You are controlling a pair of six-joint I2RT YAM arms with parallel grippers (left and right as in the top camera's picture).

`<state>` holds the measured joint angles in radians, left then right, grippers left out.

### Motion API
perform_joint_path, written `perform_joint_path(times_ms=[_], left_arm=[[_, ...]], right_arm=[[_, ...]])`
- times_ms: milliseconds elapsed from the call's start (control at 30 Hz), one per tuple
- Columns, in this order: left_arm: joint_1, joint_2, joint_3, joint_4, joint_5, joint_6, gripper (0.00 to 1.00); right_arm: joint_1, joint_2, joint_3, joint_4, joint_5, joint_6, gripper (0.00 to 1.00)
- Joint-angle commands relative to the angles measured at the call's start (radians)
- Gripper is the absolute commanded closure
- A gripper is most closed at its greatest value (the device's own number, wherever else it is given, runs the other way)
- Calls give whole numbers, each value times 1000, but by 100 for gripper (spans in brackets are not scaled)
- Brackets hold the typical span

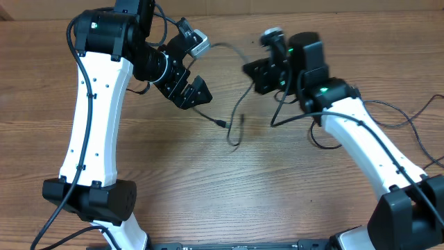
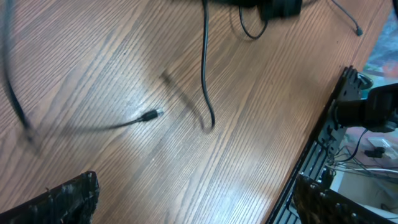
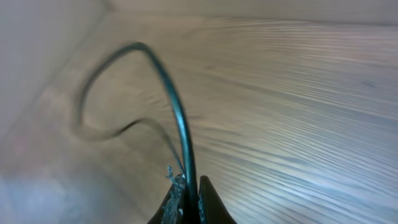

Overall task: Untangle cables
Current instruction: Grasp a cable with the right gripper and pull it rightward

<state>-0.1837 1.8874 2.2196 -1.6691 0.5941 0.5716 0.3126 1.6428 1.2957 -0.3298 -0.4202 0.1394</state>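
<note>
Overhead — brown wood-grain table (image 1: 208,187); thin cables (image 1: 236,107) strewn.

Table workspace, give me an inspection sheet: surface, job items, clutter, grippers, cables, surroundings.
Surface: wooden table, grain visible.
Job's things: thin black cable hanging from the right gripper toward the table; its plug end free.
Clutter: nothing seen.
Grippers: right gripper jaws shut on the thin black cable; left gripper jaws open, empty.
Cables: another strand's plug end lies on the table farther off.
Surroundings: black frame rail past the table edge, blurred.
</note>
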Motion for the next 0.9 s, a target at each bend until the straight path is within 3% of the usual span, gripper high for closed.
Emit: perform_joint_path(times_ms=[0, 567, 867], left_arm=[[-6, -11, 17, 5, -31, -10, 1], [-6, -11, 17, 6, -82, -11, 0], [-6, -11, 17, 6, -82, -10, 0]], right_arm=[[-85, -58, 8, 4, 29, 101, 96], [-570, -390, 8, -4, 12, 101, 96], [-889, -418, 8, -41, 12, 101, 96]])
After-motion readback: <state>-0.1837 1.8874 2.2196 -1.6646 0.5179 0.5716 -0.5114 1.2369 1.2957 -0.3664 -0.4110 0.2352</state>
